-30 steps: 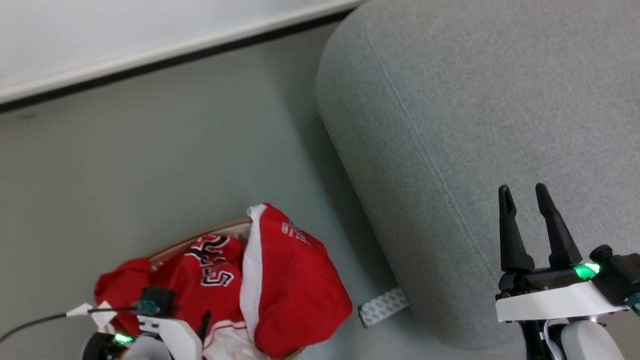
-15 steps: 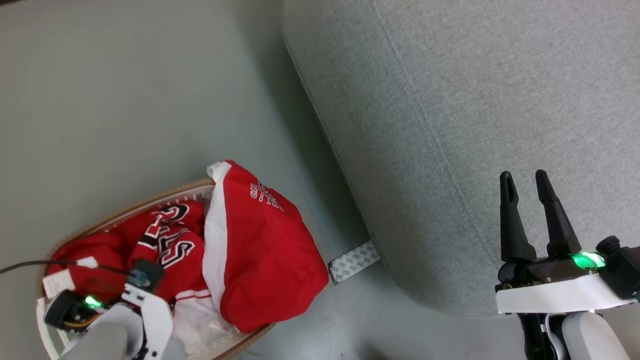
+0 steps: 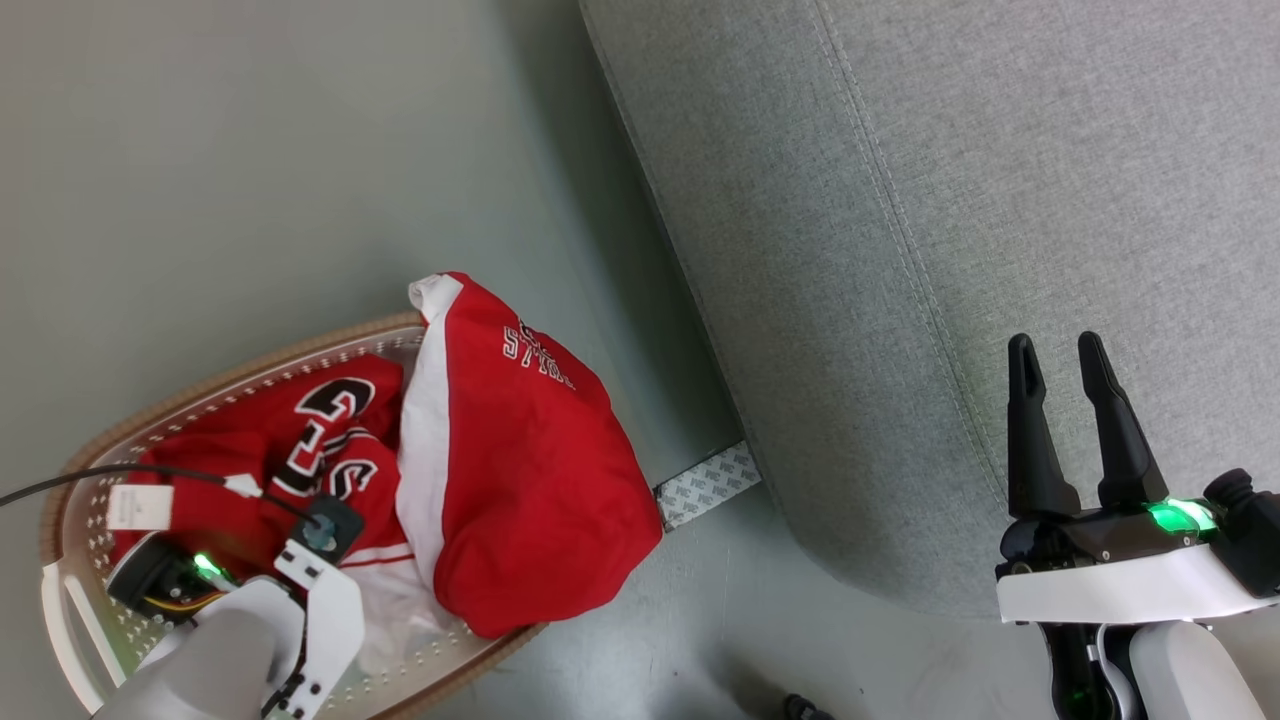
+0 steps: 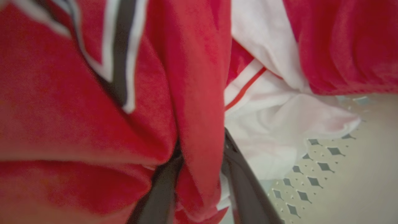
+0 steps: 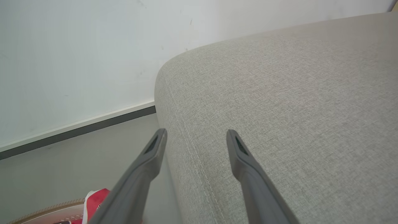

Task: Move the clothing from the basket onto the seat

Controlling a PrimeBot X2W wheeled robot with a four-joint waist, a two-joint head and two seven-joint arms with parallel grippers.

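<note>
Pinching clothing (image 4: 77, 109) fold: left claw (image 4: 202, 143) | right claw (image 3: 1054, 343): parted, empty

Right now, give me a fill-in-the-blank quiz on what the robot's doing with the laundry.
The left gripper pinches a fold of ____ clothing.
The basket stands on the ____ beside the seat.
The right gripper, over the seat, is ____ and holds nothing.
Missing: red; floor; open.

White arm shells (image 3: 1110, 598), green lights (image 3: 1175, 517), long tapered black fingers (image 3: 1120, 440) on the right gripper (image 3: 1054, 345), black cable (image 3: 100, 470) at left wrist
</note>
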